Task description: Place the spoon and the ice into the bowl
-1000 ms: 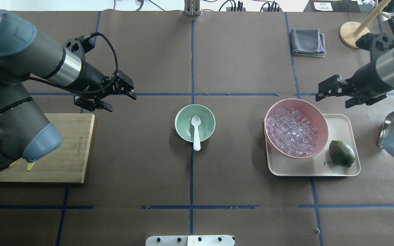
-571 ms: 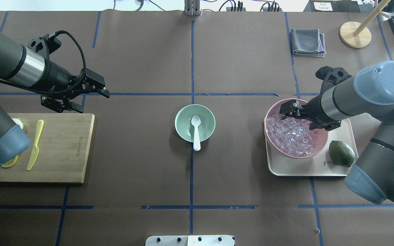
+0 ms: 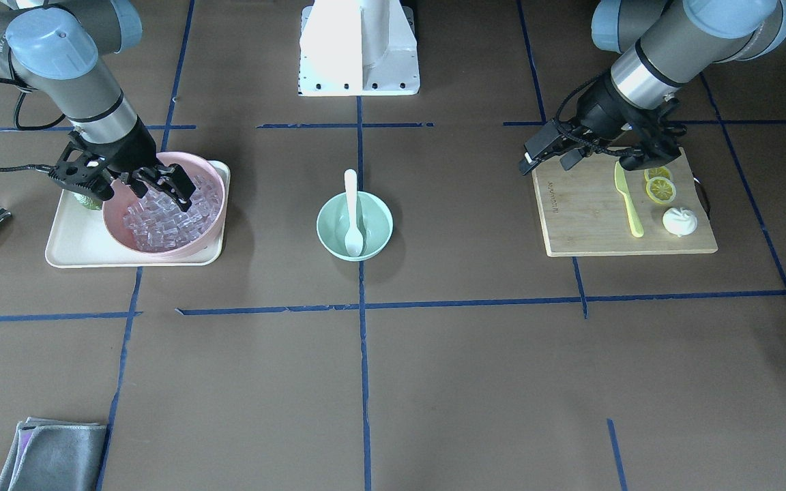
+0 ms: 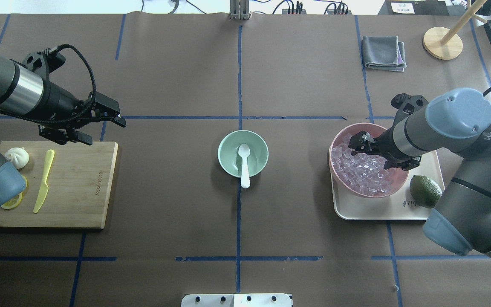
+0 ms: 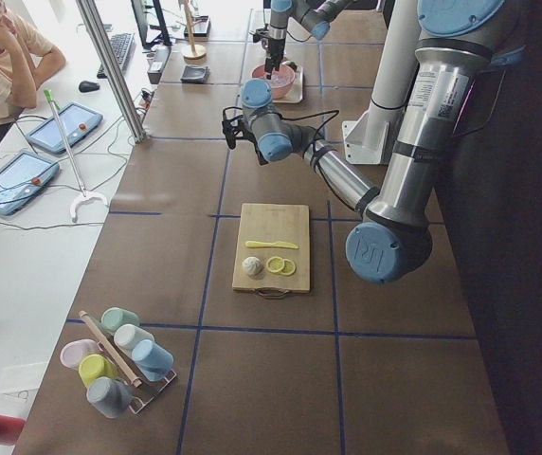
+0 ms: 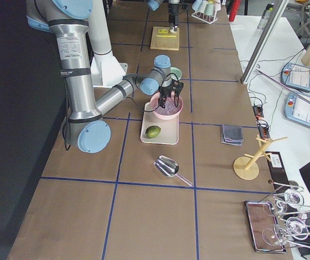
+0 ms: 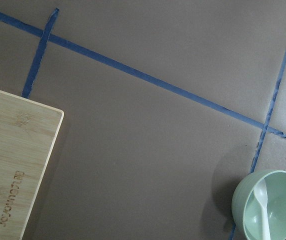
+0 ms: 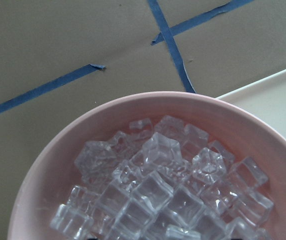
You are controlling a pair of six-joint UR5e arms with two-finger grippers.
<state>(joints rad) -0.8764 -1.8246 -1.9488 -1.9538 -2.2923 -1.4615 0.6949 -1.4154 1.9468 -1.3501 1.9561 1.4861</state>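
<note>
Mint-green bowl [image 4: 227,158]: it is found upright at the middle of the table [image 4: 177,213], on a blue tape line.

Spoon [image 4: 244,167]: the white plastic spoon is found in the mint-green bowl, scoop on the floor of the bowl and handle laid over the rim on the robot's side, with the handle end past the rim.

Ice [image 4: 361,171]: no cube is seen in the mint-green bowl. The clear cubes are heaped in a pink bowl [image 4: 367,195], well apart from the mint-green bowl on the robot's right. The pink bowl is carried on a cream tray [image 4: 377,211], with a lime [image 4: 426,191] on the same tray, on the pink bowl's far side from the mint-green bowl.

Right claw [image 4: 372,154]: it is held over the heap of ice inside the pink bowl's rim. The jaws are spread wide and nothing is gripped. Contact with the cubes cannot be judged.

Left claw [image 4: 107,132]: it is held well apart from the mint-green bowl on the robot's left, above bare table. The jaws are parted and nothing is held.

Bamboo cutting board [image 4: 79,187]: it is laid farther from the mint-green bowl than the left claw. A yellow-green plastic knife [image 4: 43,181], lemon slices [image 3: 659,187] and a white bun [image 4: 17,157] are carried on it.
</note>
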